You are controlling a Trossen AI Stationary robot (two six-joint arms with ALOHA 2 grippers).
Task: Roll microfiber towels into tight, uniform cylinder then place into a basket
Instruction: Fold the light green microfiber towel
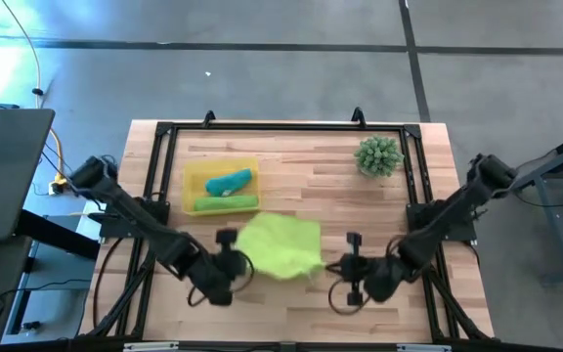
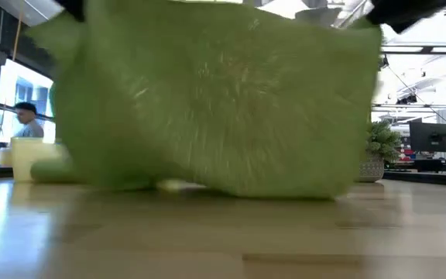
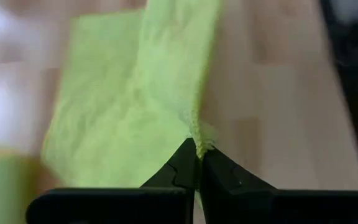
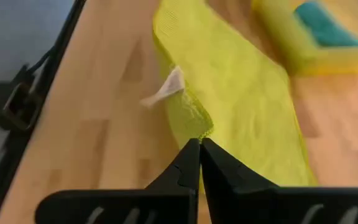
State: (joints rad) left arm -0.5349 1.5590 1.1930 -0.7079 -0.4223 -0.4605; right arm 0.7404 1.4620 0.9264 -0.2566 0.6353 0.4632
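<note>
Both grippers pinched the loose lime towel (image 1: 281, 245), which hung spread between them just in front of the basket (image 1: 193, 180). The left gripper (image 3: 198, 154) clamped one corner, the right gripper (image 4: 200, 142) the other. Two rolled towels, teal (image 1: 229, 181) and green (image 1: 227, 203), lay in the basket. Likely next: laying the cloth flat for rolling. Its white tag (image 4: 166, 88) showed no readable writing.

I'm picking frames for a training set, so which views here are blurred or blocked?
Low view: the lime green towel fills most of the frame, smeared, hiding the table's middle. Left wrist view: the towel and wood beyond the left gripper are soft. Right wrist view: the basket is out of focus behind the right gripper. High view: unobstructed.
</note>
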